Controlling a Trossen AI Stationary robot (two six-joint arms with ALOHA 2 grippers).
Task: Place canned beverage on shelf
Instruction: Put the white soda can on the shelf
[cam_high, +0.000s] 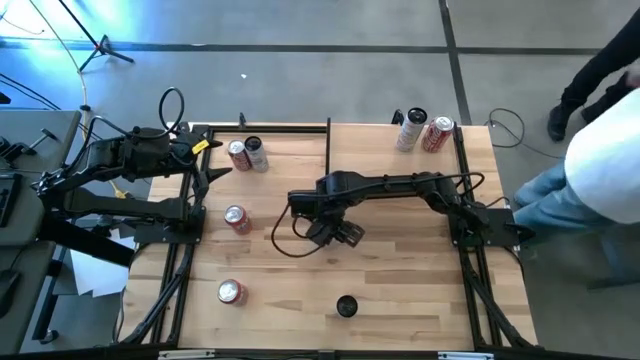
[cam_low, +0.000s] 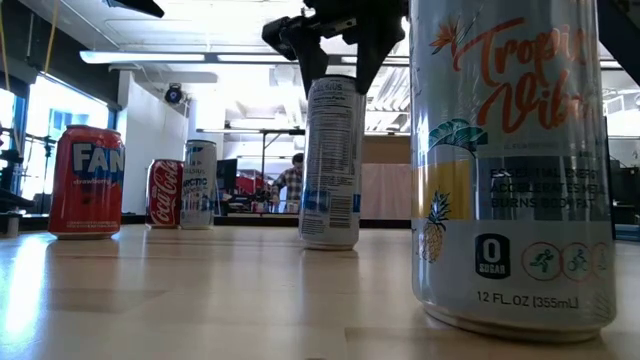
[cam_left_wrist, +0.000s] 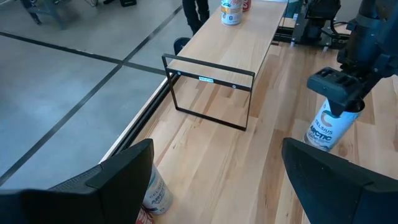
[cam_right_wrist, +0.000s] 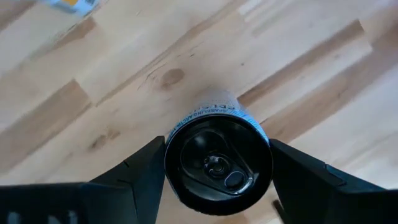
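A slim white can with blue print and a black top (cam_low: 332, 160) stands upright on the tabletop near its middle. It also shows in the left wrist view (cam_left_wrist: 326, 127) and the right wrist view (cam_right_wrist: 217, 162). My right gripper (cam_high: 335, 228) hides it in the high view and is shut on its top (cam_low: 336, 70). The shelf, a light-wood board (cam_left_wrist: 230, 50) on a thin black frame (cam_high: 328, 160), stands along the far edge, right of the middle. My left gripper (cam_high: 212, 165) is open and empty at the table's far left (cam_left_wrist: 217, 186). My right gripper pinches the can's upper end (cam_right_wrist: 177, 134) between its two fingers, one on each side just below the rim. The fingers (cam_low: 312, 65) come from above, pointing down. The can stands upright with its base on the tabletop.
Two cans (cam_high: 246, 153) stand near my left gripper, a red can (cam_high: 237, 218) left of the middle, and another red can (cam_high: 231, 291) and a dark-topped can (cam_high: 346, 306) near the front edge. Two cans (cam_high: 424, 132) stand at the far right. A person (cam_high: 600, 170) stands beyond the right edge.
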